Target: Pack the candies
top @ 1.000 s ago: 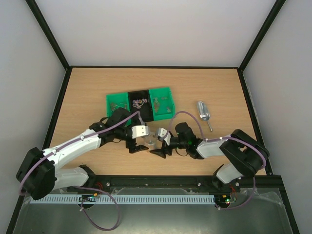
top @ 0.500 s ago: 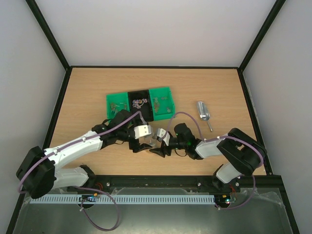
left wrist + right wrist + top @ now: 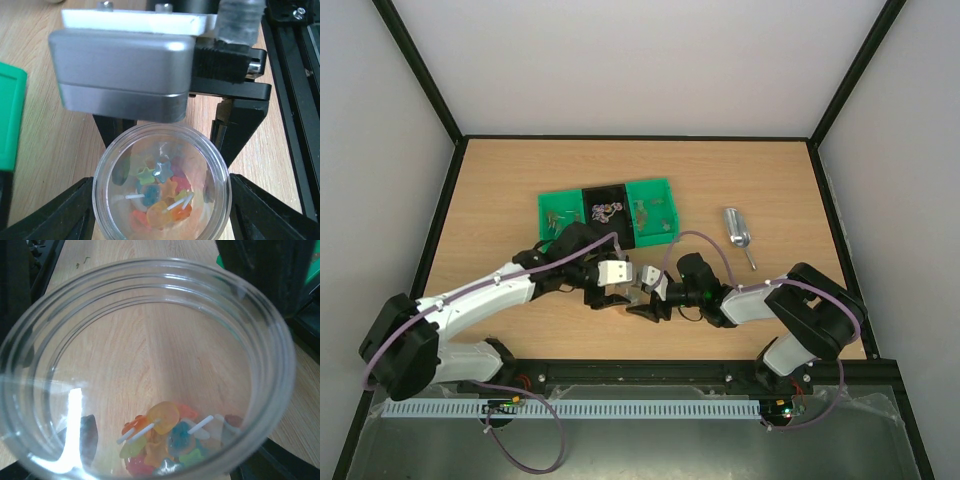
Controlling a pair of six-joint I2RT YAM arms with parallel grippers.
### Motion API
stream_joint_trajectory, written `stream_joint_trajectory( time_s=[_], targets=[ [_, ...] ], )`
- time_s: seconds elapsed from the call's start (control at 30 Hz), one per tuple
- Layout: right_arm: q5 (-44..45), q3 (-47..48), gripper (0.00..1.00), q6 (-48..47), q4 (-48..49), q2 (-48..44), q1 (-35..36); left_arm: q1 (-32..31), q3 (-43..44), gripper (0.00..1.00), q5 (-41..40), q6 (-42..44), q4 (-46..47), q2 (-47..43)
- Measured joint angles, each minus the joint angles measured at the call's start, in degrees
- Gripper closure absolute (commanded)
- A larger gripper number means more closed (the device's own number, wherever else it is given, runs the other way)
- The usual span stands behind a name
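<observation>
On the worktop (image 3: 50,140), the left hand (image 3: 161,200) clasps the clear jar (image 3: 220,170) of star-shaped candies (image 3: 160,195). The right hand (image 3: 642,296) brackets it opposite; I cannot tell whether it grips.

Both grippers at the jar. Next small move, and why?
Probably close the left gripper on the jar to steady it: its fingers flank the walls, only a few candies are inside, and the scoop lies untouched to the right.

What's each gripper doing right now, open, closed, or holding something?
Left gripper: closed on the clear jar, apparently touching both its sides.
Right gripper: astride the same jar, but it cannot be told whether it grips.
</observation>
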Motion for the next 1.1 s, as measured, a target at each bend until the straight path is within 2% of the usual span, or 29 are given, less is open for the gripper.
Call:
stream_joint_trajectory(
  time_s=[0.13, 0.2, 0.33, 0.37, 0.47, 0.6, 0.83, 1.1],
  targets=[
    [-1.14, -0.07, 0.38, -1.88, -0.04, -0.02, 0.04, 0.46, 4.83, 0.37, 2.47, 8.7, -7.13, 3.26],
    [-1.57, -0.11, 0.39, -2.43, -0.04, -0.02, 0.02, 0.85, 8.02, 0.35, 3.74, 13.57, -11.41, 5.7],
    [-1.75, -0.13, 0.4, -2.84, -0.07, -0.09, -0.07, 1.7, 15.52, 0.23, 5.73, 22.1, -20.55, 11.72],
    [-1.7, -0.13, 0.4, -2.67, -0.07, -0.09, -0.11, 1.99, 17.11, 0.15, 6.34, 23.28, -22.29, 13.07],
    [-1.57, -0.13, 0.4, -2.21, -0.17, -0.09, -0.02, 2.56, 18.03, 0.09, 7.26, 24.46, -23.87, 14.95],
    [-0.74, -0.13, 0.4, -0.57, -0.13, -0.09, 0.04, 2.64, 12.39, 0.03, 6.49, 20.68, -19.87, 10.88],
    [3.72, -0.17, 0.4, 5.6, 0.96, -0.09, 0.57, -0.22, -1.27, 0.02, -3.45, 1.9, -4.02, -3.54],
    [8.04, -0.17, 0.4, 7.82, 1.81, -0.09, 1.53, -2.54, -2.8, 0.08, -9.03, -10.36, 5.64, -2.86]
  ],
)
